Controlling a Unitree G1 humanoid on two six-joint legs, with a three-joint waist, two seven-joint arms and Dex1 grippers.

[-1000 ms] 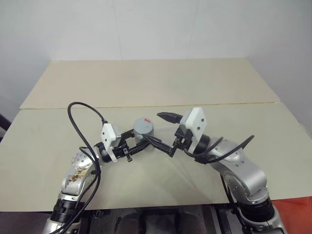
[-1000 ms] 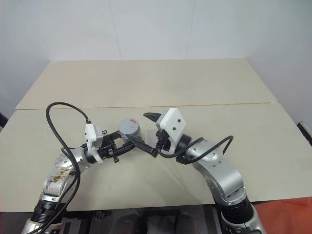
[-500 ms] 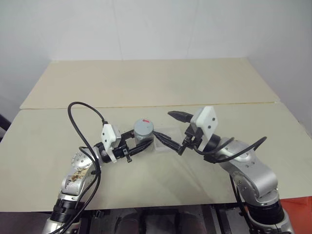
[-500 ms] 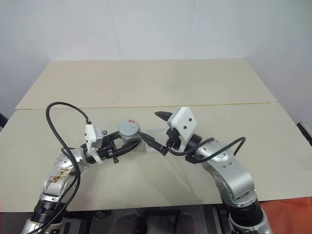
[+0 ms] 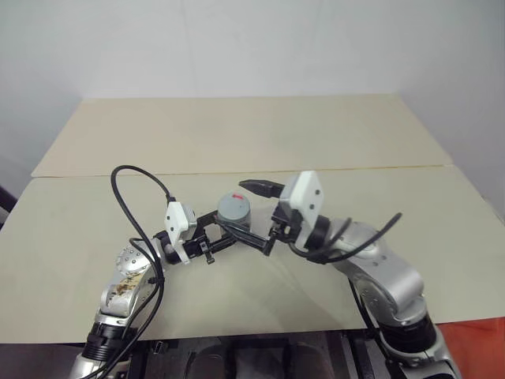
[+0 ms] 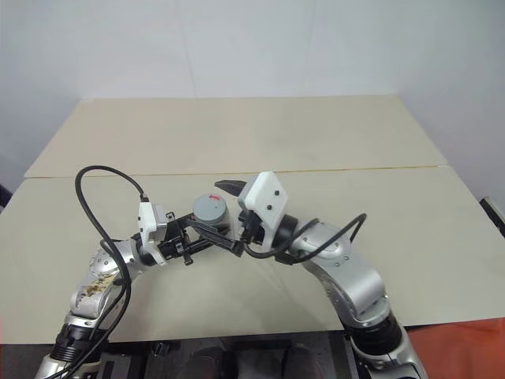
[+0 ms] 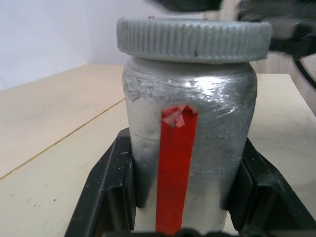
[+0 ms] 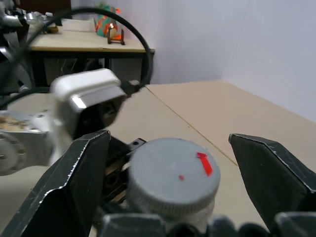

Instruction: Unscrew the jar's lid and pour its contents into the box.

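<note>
My left gripper is shut on the silvery-grey jar and holds it upright above the table. In the left wrist view the black fingers clamp the jar's lower body, with the red stripe facing the camera. The ribbed grey lid sits on the jar. My right gripper is open and straddles the lid, one finger on each side with a gap to the lid. The contents are hidden inside the jar. The box is hidden behind my right hand.
The beige table has a seam to a second table behind it. A black cable loops over my left arm. A desk with small colourful items stands far off.
My right gripper pulled back to the right half a second ago, uncovering the box, then swung left again and now spans the lid. The left gripper and jar stayed still.
</note>
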